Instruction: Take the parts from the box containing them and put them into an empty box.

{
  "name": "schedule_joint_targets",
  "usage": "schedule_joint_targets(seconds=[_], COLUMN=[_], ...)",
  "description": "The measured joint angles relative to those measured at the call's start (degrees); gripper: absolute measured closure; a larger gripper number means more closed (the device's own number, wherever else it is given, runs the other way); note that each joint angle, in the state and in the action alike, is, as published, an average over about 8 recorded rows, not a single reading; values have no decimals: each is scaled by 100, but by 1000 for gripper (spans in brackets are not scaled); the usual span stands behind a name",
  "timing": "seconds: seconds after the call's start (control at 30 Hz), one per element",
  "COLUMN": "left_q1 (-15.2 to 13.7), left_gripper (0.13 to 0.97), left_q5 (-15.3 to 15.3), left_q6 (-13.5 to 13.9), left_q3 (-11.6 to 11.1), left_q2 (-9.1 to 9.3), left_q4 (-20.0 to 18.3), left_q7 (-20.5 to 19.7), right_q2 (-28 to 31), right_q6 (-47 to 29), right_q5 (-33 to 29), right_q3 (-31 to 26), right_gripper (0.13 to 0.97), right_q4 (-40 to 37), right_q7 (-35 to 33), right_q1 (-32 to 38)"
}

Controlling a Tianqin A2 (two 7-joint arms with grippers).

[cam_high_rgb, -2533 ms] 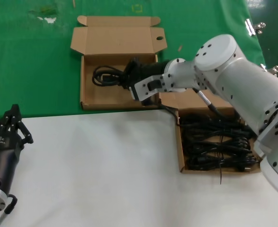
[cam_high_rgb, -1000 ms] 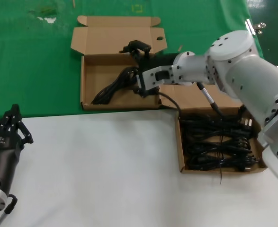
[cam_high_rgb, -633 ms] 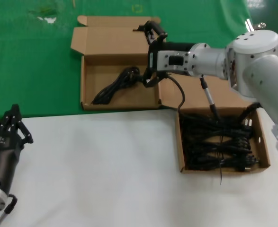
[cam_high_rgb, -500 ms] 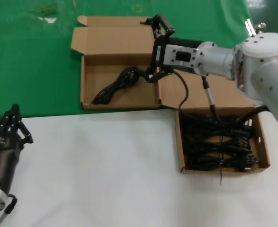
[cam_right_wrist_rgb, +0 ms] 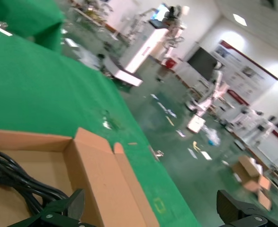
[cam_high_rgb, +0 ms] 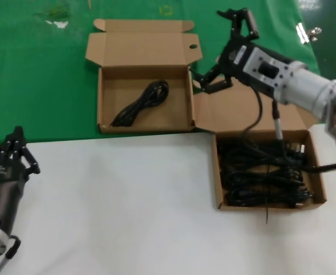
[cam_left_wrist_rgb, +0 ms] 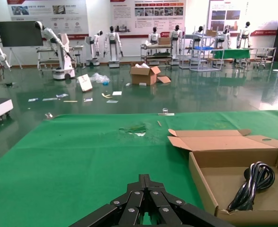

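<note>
The box containing the parts (cam_high_rgb: 216, 172) sits at the right and holds several black cables (cam_high_rgb: 262, 175). The other box (cam_high_rgb: 101, 97) stands at the back left with its lid open. One black cable (cam_high_rgb: 142, 102) lies loose in it. My right gripper (cam_high_rgb: 213, 46) is open and empty, raised between the two boxes, above the right box's lid flap. In the right wrist view its fingers (cam_right_wrist_rgb: 75, 205) are spread wide, with the left box's wall (cam_right_wrist_rgb: 94, 175) and cable (cam_right_wrist_rgb: 15, 182) below. My left gripper (cam_high_rgb: 17, 143) is shut and parked at the lower left.
Both boxes lie where the green cloth (cam_high_rgb: 42, 86) meets the white table (cam_high_rgb: 127, 200). The left wrist view shows the left box (cam_left_wrist_rgb: 202, 177) and its cable (cam_left_wrist_rgb: 252, 184) ahead of my left gripper (cam_left_wrist_rgb: 145, 178).
My right gripper let go of a cable in the left box. It then opened wide, rose and swung right towards the right box. The left arm has not moved.
</note>
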Motion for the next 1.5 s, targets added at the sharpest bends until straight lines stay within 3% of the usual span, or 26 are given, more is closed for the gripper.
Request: schedule_joint_targets(seconds=[0.27,0.87,1.17,1.5], left_q1=[0,0,0,0], left_gripper=[957,915,807,606], left_q5=[0,0,0,-1], left_q6=[0,0,0,0], left_q3=[0,0,0,0], left_q2=[0,0,0,0], left_q4=[0,0,0,0], left_q7=[0,0,0,0], right_q2=[430,434,337,214], right_q6=[490,606,864,1192], right_q5=[-262,-274,-277,-280], right_q3=[291,402,608,870], right_gripper=[129,129,129,129], right_q4=[1292,1492,1787,2163], right_q7=[948,1096,1367,1714], right_q1=[-886,-1112,-1540,-2089])
